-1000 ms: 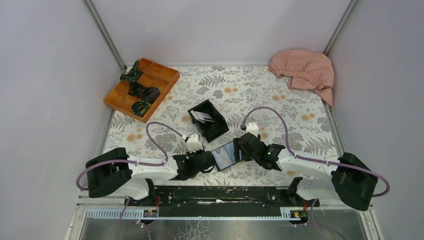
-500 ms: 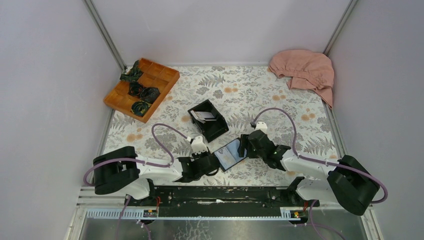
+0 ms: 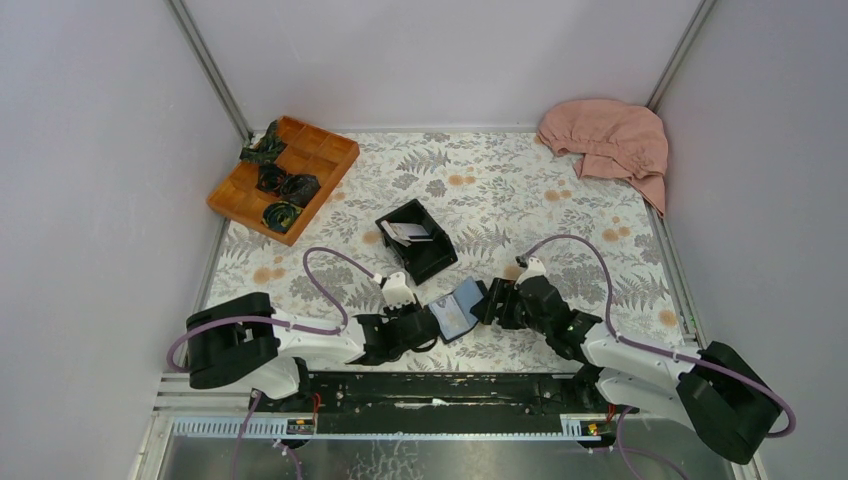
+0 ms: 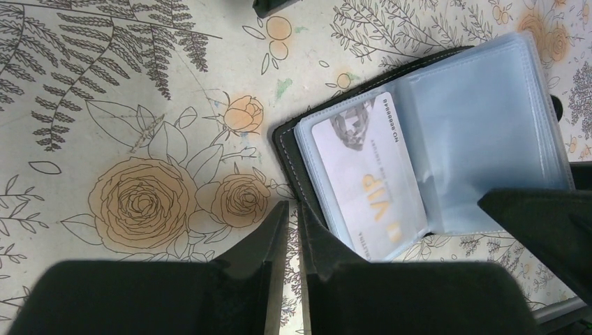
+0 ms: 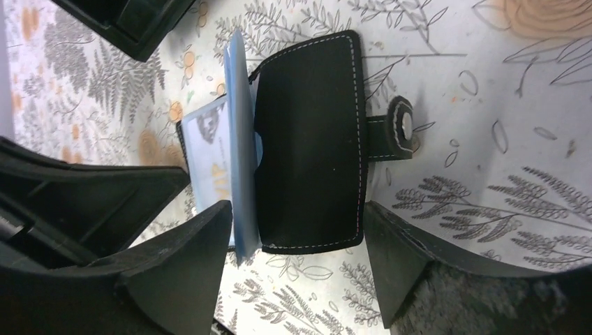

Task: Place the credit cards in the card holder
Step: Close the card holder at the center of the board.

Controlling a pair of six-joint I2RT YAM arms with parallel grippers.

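**Step in hand.** The small black bifold card holder (image 3: 458, 310) lies open on the table, just nearer the arm bases than the rigid black open-topped box (image 3: 436, 258). This is judged to be the holding-open step: a free pocket is being exposed for the next card.

- The left gripper (image 4: 293, 223) has its fingers nearly together. One lies over the corner of the holder's black cover and one outside it, so it appears to be pinched on that edge.
- The right gripper (image 5: 297, 227), on the side of the holder away from the box's left, has its jaws wide apart. They straddle the flat black cover with the clasp tab (image 5: 401, 129) and the raised blue sleeve. Whether the pads touch either cannot be told.

**Next move.** In judgement, the left gripper must open and the right gripper close at the holder before a card is fetched from the box. The card's short edge must then be lined up with the mouth of an empty sleeve.

**Containers.**
- Card holder: one white VIP credit card (image 4: 370, 174) sits in a clear blue-grey sleeve (image 4: 482, 118). The sleeve beside it looks empty.
- Box: at least one pale credit card (image 3: 405, 232) lies inside.
- Orange wooden compartment tray (image 3: 322, 152), far left of the box: dark crumpled items (image 3: 283, 185) occupy several compartments, and the others are bare.
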